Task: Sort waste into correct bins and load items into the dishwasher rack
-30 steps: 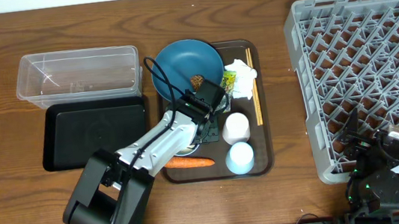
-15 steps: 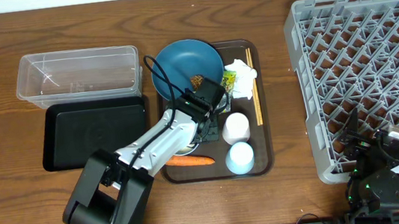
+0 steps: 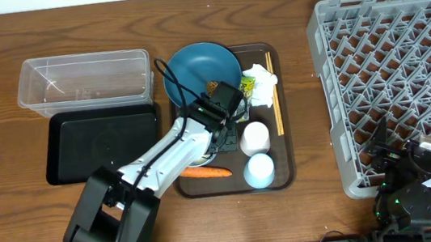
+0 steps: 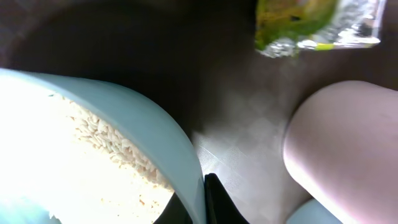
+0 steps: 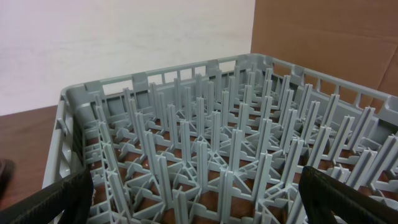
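Observation:
My left gripper point(image 3: 228, 122) reaches over the brown serving tray point(image 3: 283, 174) and is shut on the rim of the pale-blue bowl point(image 4: 155, 124), one black finger point(image 4: 217, 199) on each side of the wall. Loose white rice point(image 4: 106, 143) lies in the bowl. The arm covers most of the bowl point(image 3: 218, 147) from above. Beside it stand two pale cups point(image 3: 255, 137) point(image 3: 258, 170). The green-yellow wrapper point(image 4: 298, 18) lies by crumpled tissue point(image 3: 256, 74). A brown lump point(image 3: 212, 85) sits on the dark-blue plate point(image 3: 193, 66). My right gripper point(image 5: 199, 208) is open at the dishwasher rack point(image 3: 397, 76).
An orange carrot point(image 3: 205, 173) lies at the serving tray's front left. Wooden chopsticks point(image 3: 274, 94) run along its right side. The clear tub point(image 3: 85, 80) and the shallow black tray point(image 3: 102, 142) sit left of the serving tray.
The left arm's elbow and base link have shifted slightly left. The grip on the bowl rim is unchanged, and the right arm has not moved.

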Motion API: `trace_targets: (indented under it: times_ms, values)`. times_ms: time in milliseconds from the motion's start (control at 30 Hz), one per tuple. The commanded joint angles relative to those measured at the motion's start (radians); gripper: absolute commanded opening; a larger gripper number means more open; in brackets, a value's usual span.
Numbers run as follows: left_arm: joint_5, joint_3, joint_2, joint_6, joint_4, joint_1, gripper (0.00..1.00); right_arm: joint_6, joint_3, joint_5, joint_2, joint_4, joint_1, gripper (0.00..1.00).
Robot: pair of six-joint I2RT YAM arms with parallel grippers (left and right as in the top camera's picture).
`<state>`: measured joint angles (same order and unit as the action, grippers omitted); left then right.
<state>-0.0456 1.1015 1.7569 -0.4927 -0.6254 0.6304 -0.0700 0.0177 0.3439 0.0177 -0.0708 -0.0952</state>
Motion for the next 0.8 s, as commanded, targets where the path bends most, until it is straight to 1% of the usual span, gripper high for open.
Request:
trace_targets:
  times_ms: [0, 133, 367, 667, 767]
  values:
    - [-0.005, 0.031, -0.027, 0.030, -0.011, -0.001, 0.06, 0.003, 0.006, -0.011, -0.002, -0.016, -0.003, 0.99]
    - [0.003, 0.031, -0.027, 0.051, -0.020, -0.001, 0.06, 0.003, 0.006, -0.011, -0.002, -0.016, -0.003, 0.99]
    - [0.062, 0.060, -0.027, 0.060, -0.080, -0.001, 0.06, 0.003, 0.006, -0.011, -0.002, -0.016, -0.003, 0.99]
    - [0.069, 0.135, -0.027, 0.099, -0.125, -0.001, 0.06, 0.003, 0.006, -0.011, -0.002, -0.016, -0.003, 0.99]
    - [0.117, 0.155, -0.027, 0.100, -0.156, -0.001, 0.06, 0.004, 0.006, -0.011, -0.002, -0.016, -0.003, 0.99]
